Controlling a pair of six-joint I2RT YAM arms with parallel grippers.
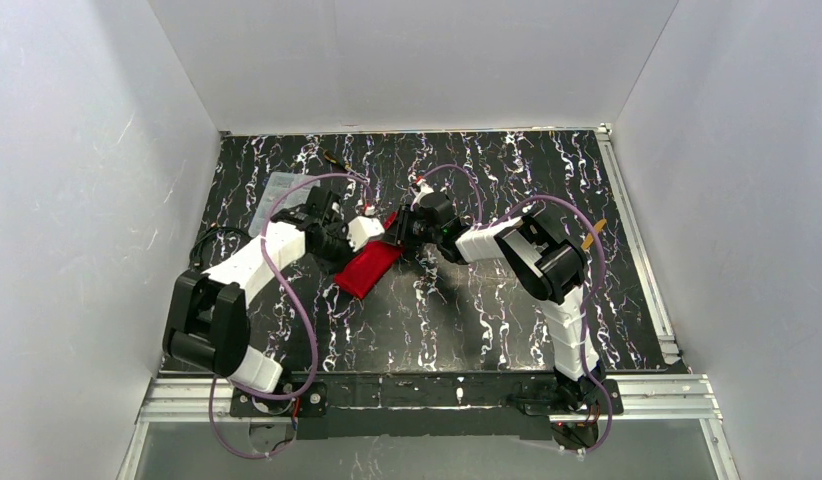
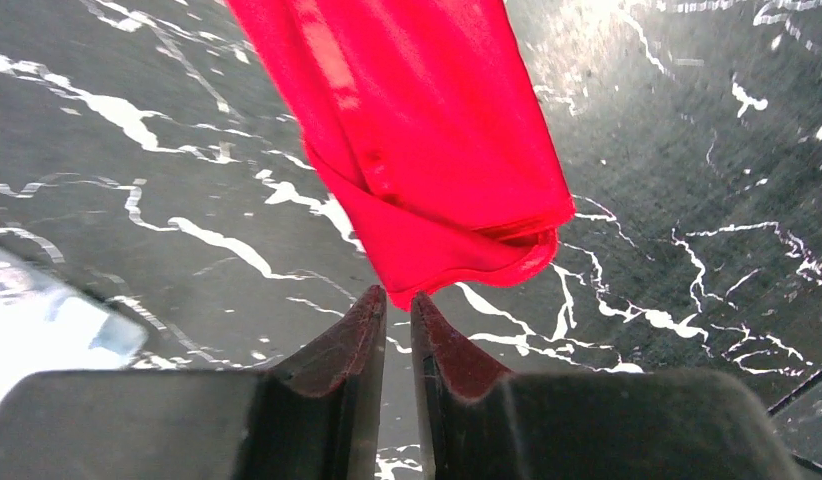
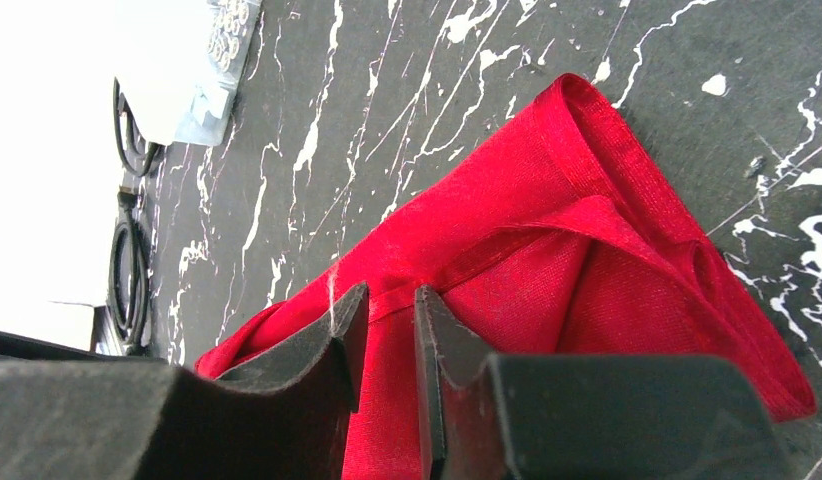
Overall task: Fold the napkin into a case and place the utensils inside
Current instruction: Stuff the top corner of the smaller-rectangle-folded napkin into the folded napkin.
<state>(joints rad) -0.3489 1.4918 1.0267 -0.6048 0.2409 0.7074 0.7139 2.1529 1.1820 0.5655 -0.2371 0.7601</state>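
Note:
The red napkin (image 1: 367, 268) lies folded into a narrow layered strip, the case, slanting across the middle of the table. In the left wrist view its folded end (image 2: 427, 150) stops just beyond my left gripper (image 2: 398, 300), whose jaws stand a narrow slit apart with bare table between them. My right gripper (image 3: 391, 292) is over the strip's other end (image 3: 607, 260), its jaws a narrow slit apart with red cloth beneath the gap. From above, the left gripper (image 1: 370, 230) is by the strip's near end and the right gripper (image 1: 402, 235) at its far end. A slender yellow utensil (image 1: 592, 237) lies at the right.
A clear plastic box (image 1: 277, 195) sits at the far left, also in the right wrist view (image 3: 212, 60). A thin black-and-yellow tool (image 1: 337, 160) lies near the back wall. Metal rails (image 1: 637, 240) edge the table, and white walls enclose it.

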